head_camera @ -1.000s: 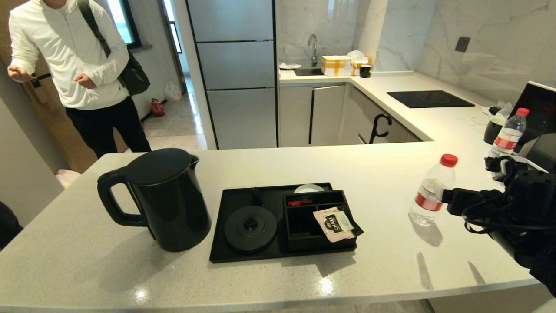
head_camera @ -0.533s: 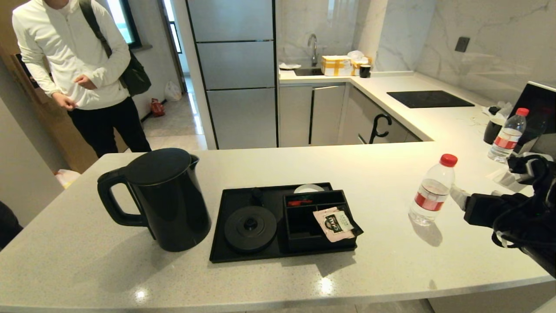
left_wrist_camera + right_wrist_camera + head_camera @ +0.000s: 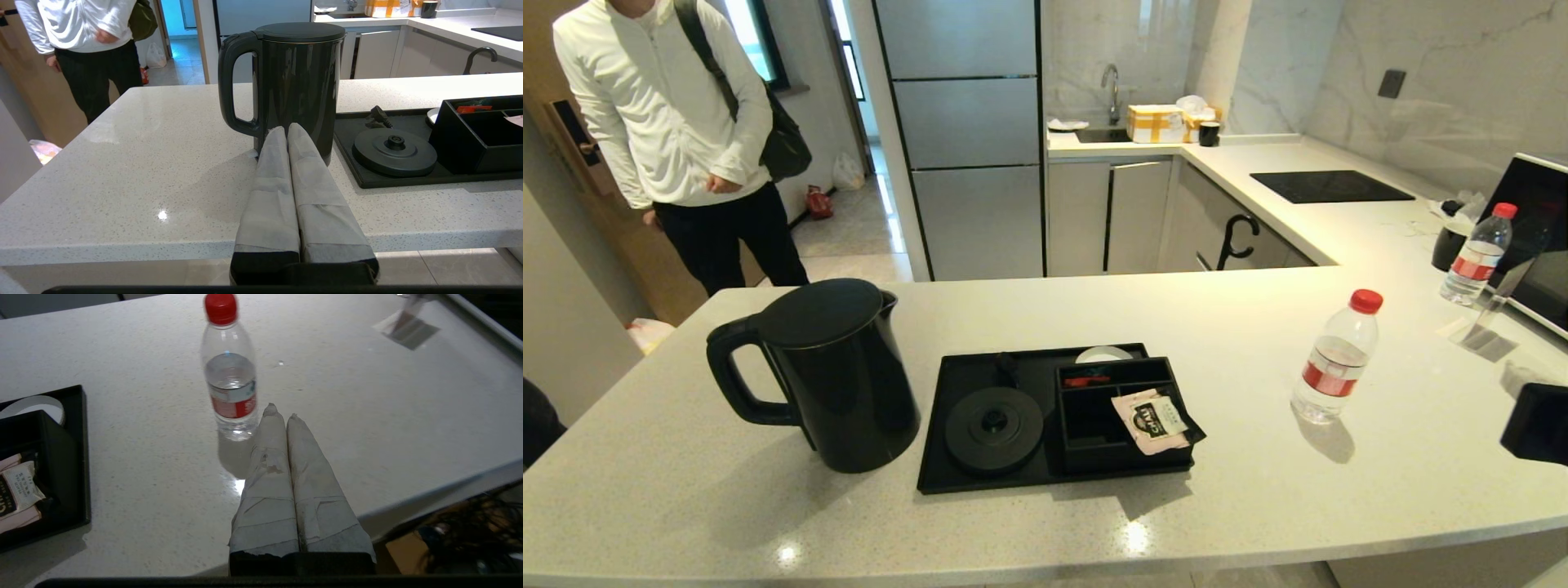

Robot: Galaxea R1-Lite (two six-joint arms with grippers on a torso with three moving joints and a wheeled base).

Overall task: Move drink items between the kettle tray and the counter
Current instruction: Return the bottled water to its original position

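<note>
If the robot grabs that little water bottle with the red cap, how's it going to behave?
The water bottle looks only about half full, so probably light. Its clear thin plastic wall would likely dent under the fingers. Tall and narrow, standing free on the counter, it could tip if nudged near the cap, then roll.

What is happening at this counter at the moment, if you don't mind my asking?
Nothing is being held just now. The right gripper is shut and empty, drawn back well away from the water bottle standing on the counter. The kettle stands on the counter beside its tray, off the round base. The left gripper is shut and idle, facing the kettle.
</note>
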